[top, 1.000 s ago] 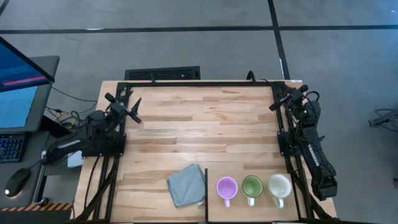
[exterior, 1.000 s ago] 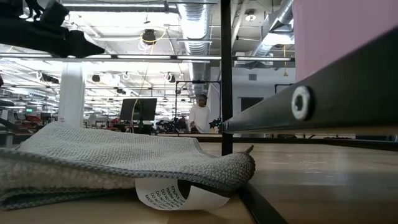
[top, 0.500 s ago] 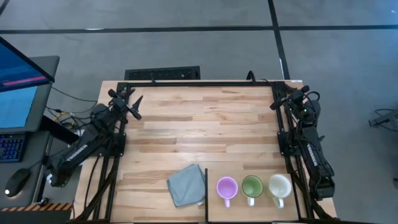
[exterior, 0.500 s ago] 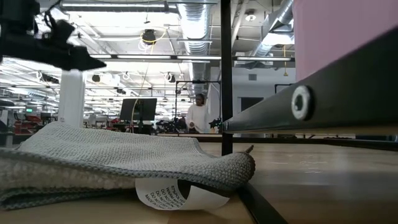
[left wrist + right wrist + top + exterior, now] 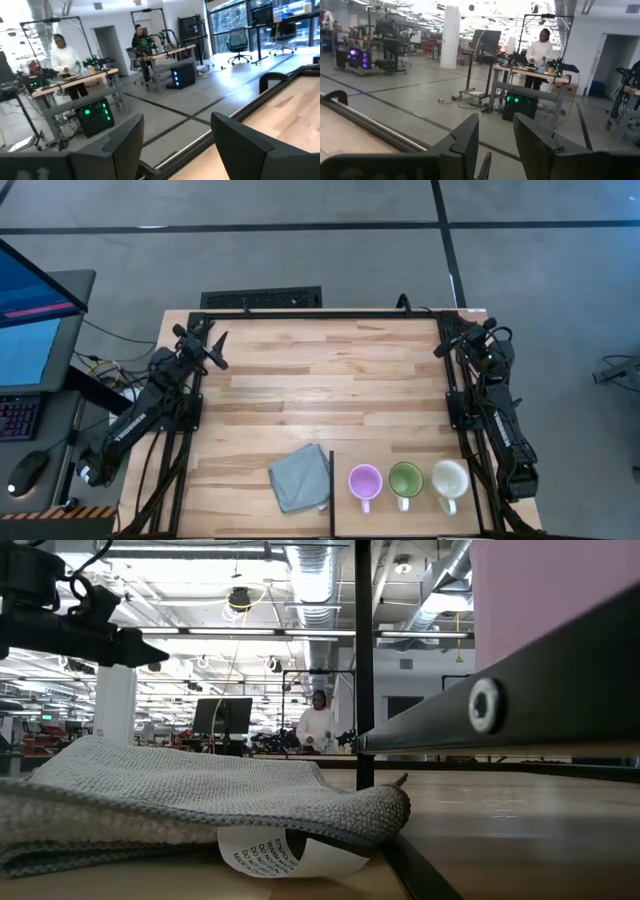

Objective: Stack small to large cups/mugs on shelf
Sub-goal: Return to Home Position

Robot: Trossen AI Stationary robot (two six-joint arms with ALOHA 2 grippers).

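Note:
Three mugs stand upright in a row at the table's near right, handles toward the near edge: the lilac-purple one (image 5: 365,480), the green one (image 5: 405,478) and the cream-white one (image 5: 450,478). In the low view the purple mug (image 5: 540,590) fills the upper right. My left gripper (image 5: 218,352) hovers open at the far left corner, far from the mugs and empty (image 5: 177,135). My right gripper (image 5: 440,346) hovers at the far right corner, fingers apart with nothing between them (image 5: 496,140). No shelf can be made out for certain.
A folded grey cloth (image 5: 300,477) with a paper label (image 5: 275,855) lies left of the mugs. A black upright post (image 5: 362,660) stands between cloth and mugs. Black frame rails (image 5: 320,313) run round the table. Bare wood (image 5: 330,380) lies mid-table. People stand far off.
My left arm has swung about its base, its rear part going toward the table's near edge. Its gripper has stayed at the far left corner, has sunk a little and has turned. It remains open. The mugs and the cloth have not moved.

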